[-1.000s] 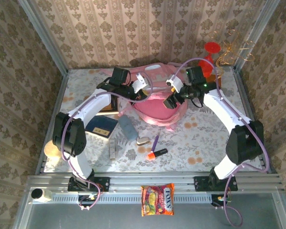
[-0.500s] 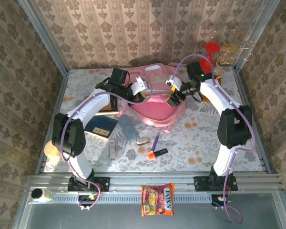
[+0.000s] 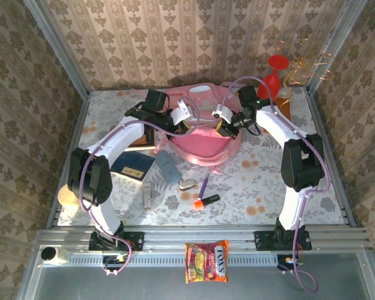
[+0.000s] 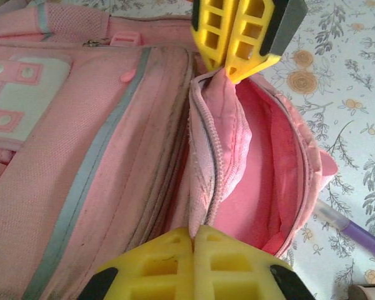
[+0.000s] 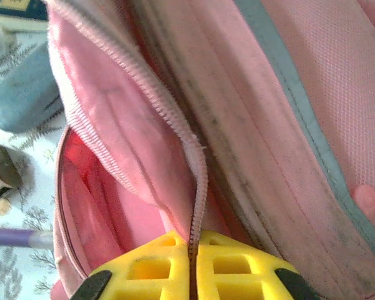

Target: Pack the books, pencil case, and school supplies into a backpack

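The pink backpack lies at the back middle with one pocket gaping. My left gripper is shut on the pocket's zip edge. My right gripper is shut on the same edge further along, and its yellow fingers face my left ones. Left of the bag lie a navy book, a brown book partly under my left arm, and the grey-blue pencil case. In front lie an orange-and-black marker, a purple pen, a beige piece and a pale stick.
A red stand with gold wire rises at the back right corner. An orange snack packet lies on the metal frame in front of the table. Patterned walls close in three sides.
My right gripper has shut on the zip edge. The backpack's front has lifted a little. My left arm has not moved.
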